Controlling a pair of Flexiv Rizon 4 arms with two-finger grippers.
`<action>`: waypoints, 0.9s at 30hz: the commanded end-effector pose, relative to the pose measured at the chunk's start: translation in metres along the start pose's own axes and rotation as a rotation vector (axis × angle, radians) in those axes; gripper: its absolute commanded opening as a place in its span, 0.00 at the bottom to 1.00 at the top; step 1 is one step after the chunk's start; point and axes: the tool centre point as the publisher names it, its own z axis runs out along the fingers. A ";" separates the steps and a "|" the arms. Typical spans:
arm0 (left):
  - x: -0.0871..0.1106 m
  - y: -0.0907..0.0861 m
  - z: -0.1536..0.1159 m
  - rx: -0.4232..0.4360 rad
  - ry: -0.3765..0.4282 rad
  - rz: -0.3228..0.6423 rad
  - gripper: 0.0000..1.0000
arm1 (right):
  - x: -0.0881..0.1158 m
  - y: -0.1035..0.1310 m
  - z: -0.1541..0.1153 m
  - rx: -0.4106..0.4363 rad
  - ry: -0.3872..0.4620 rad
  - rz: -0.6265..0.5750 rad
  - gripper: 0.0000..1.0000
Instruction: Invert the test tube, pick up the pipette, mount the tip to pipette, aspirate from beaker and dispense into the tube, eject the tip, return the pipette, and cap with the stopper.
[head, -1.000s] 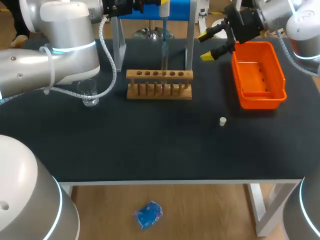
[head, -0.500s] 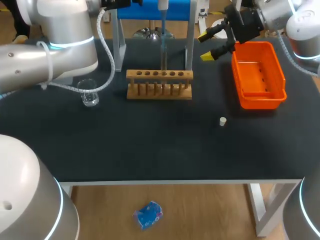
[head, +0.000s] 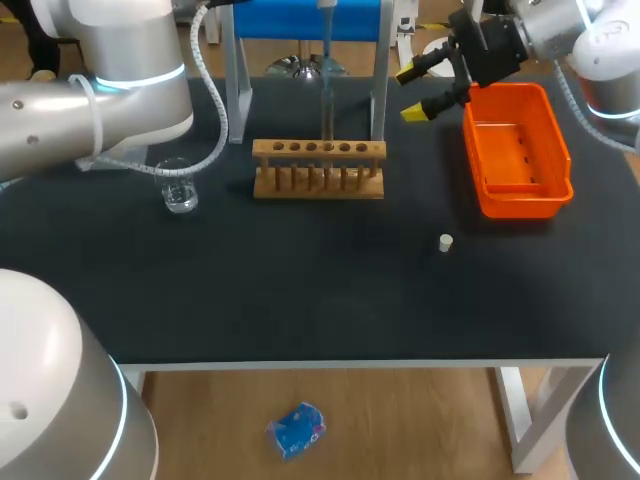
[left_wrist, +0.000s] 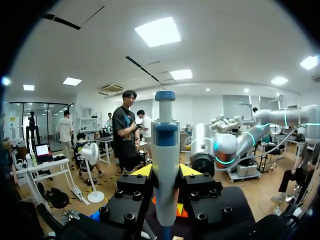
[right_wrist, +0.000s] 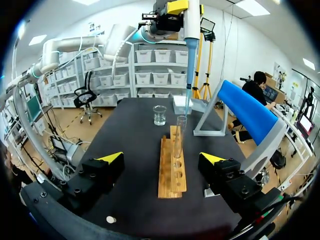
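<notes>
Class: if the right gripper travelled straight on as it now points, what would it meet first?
Probably the wooden rack, dead ahead of the open right gripper; its height is unclear, so perhaps the test tube instead.

The pipette (left_wrist: 165, 150), a pale grey barrel with a blue collar and a blue plunger knob, stands upright, clamped between the jaws of the left gripper (left_wrist: 165, 175) high over the far side of the counter (head: 320, 290). A long bluish tip (right_wrist: 188, 75) is mounted on its lower end and points straight down, its end close above the open mouth of the test tube (right_wrist: 178, 137). That clear tube stands upright in a hole near the middle of the wooden rack (head: 318, 170). The clear glass beaker (head: 180, 187) stands upright left of the rack, apart from it. The small white stopper (head: 446, 241) lies alone, nearer than the rack and to its right.
</notes>
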 end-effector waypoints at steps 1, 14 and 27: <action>0.001 -0.008 -0.001 -0.012 0.003 0.004 0.00 | 0.000 0.000 0.000 0.002 0.000 0.000 1.00; 0.001 -0.024 -0.001 -0.027 0.004 0.031 0.00 | 0.000 0.000 0.000 0.002 0.000 0.000 1.00; 0.019 -0.037 0.000 -0.042 0.024 0.038 0.00 | 0.003 0.004 -0.008 -0.026 -0.010 -0.013 1.00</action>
